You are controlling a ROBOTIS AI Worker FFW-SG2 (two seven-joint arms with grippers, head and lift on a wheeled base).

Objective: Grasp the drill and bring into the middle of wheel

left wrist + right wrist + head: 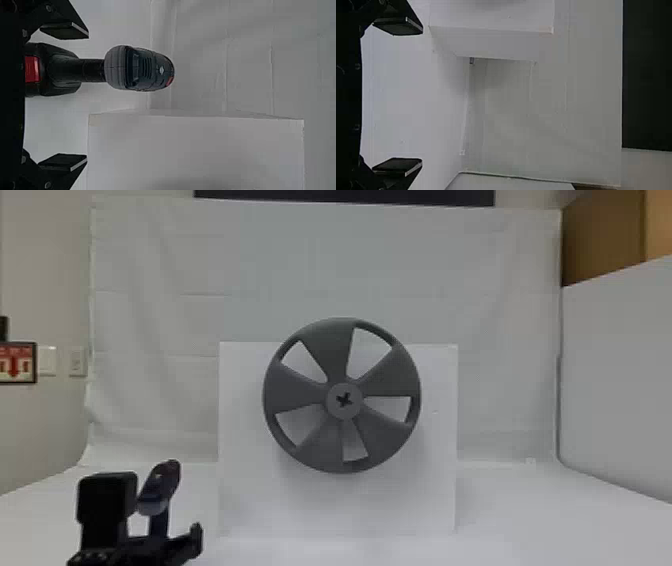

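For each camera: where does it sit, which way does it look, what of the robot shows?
Left wrist: looks past the open left hand, its fingers showing, at the drill and white box.
Right wrist: looks past the open right hand, its fingers showing, at the box and backdrop.
Head: looks forward and down at the wheel; the left hand shows lower left.
Shared: head and left wrist views both show the drill.

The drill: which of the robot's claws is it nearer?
The left gripper: in its wrist view, the drill appears between the open fingers. The right gripper is open too, but with no drill there.
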